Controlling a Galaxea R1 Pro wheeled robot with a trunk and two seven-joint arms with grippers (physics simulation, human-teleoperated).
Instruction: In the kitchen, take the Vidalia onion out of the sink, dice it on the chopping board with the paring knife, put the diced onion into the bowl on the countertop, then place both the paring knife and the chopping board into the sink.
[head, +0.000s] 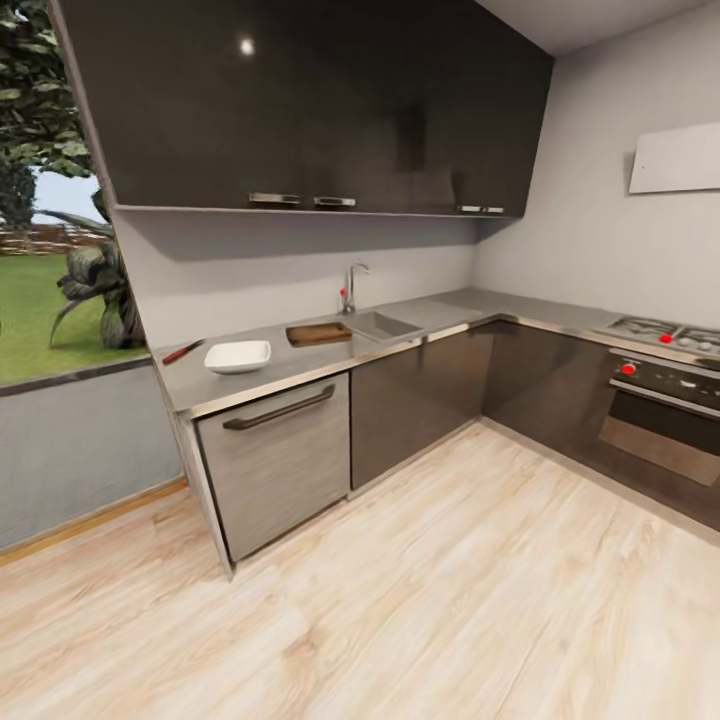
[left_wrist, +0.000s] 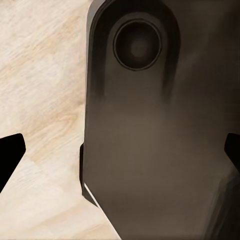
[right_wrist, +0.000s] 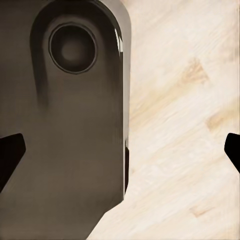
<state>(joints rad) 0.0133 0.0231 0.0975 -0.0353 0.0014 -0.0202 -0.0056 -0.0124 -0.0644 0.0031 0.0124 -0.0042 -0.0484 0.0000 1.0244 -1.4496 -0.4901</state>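
Though glossy, countertop grey, flat.

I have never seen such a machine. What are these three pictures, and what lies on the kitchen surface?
This is a simulated wheeled robot with two arms. The large picture comes from its head camera, looking at a kitchen from a distance. On the grey countertop lie a paring knife with a red handle, a white bowl and a wooden chopping board beside the sink with its tap. A stove stands at the right. The two small pictures come from cameras on the wrists. Each looks down past a dark robot part to the wooden floor. The black tips at the edges belong to each end effector; both are open and hold nothing.
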